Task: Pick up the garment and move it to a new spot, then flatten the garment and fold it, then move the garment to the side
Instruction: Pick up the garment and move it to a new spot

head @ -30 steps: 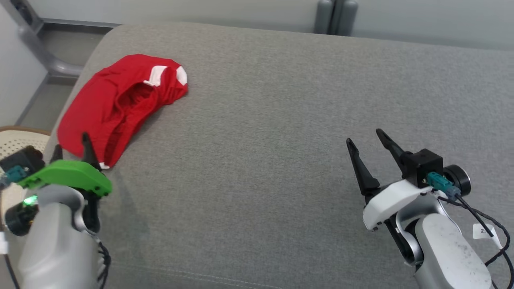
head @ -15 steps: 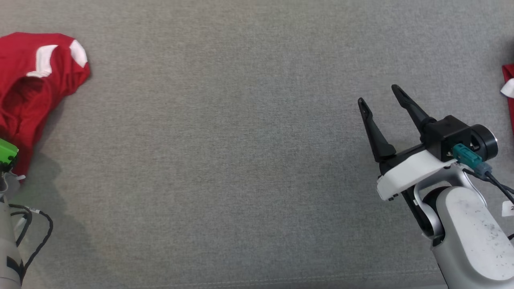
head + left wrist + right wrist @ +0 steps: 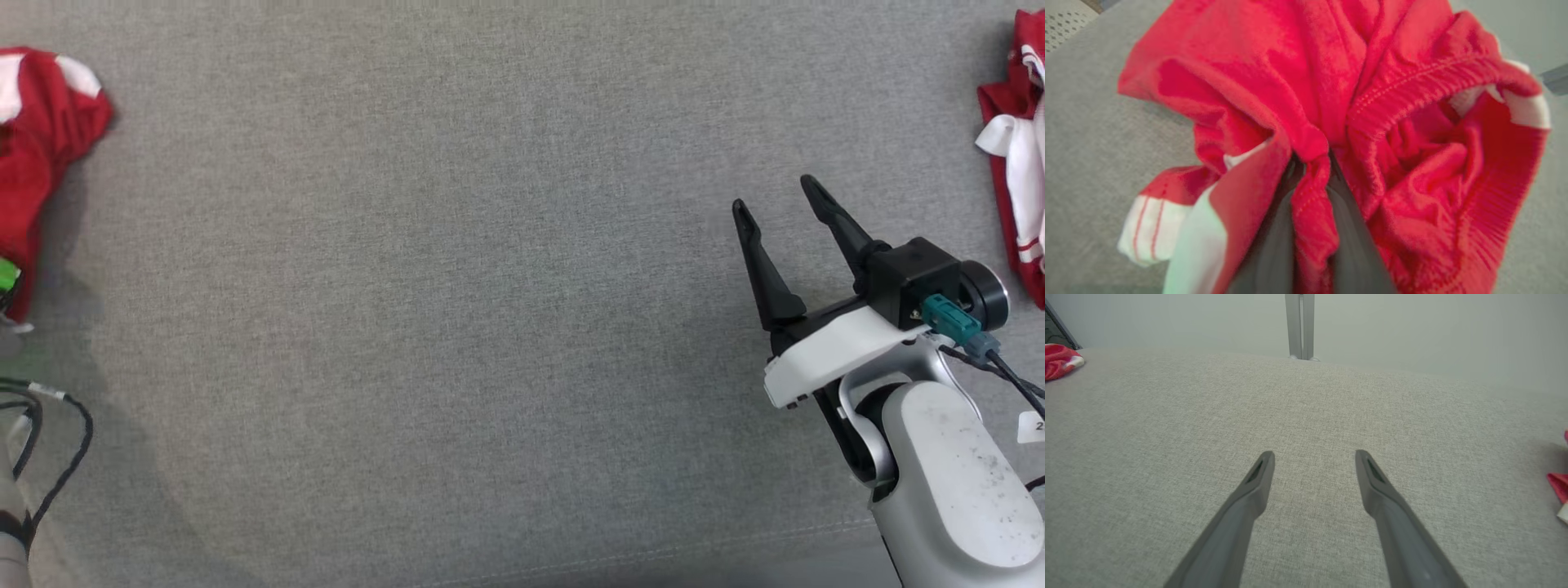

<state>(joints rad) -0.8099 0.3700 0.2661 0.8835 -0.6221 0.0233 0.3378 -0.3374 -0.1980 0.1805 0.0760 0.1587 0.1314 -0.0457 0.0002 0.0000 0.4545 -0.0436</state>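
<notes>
Left claw is pinching a fold of the red garment; right claw is standing wide, holding nothing.

In the left wrist view the two dark fingers are pressing close on either side of a red seam at bottom centre. The bunched garment, white-trimmed at lower left and upper right, is spreading around them over the grey cushion. In the head view the garment is lying at the upper left edge. The right claw is pointing up the frame at lower right, well apart from it. A second red-and-white cloth is lying at the upper right edge.
</notes>
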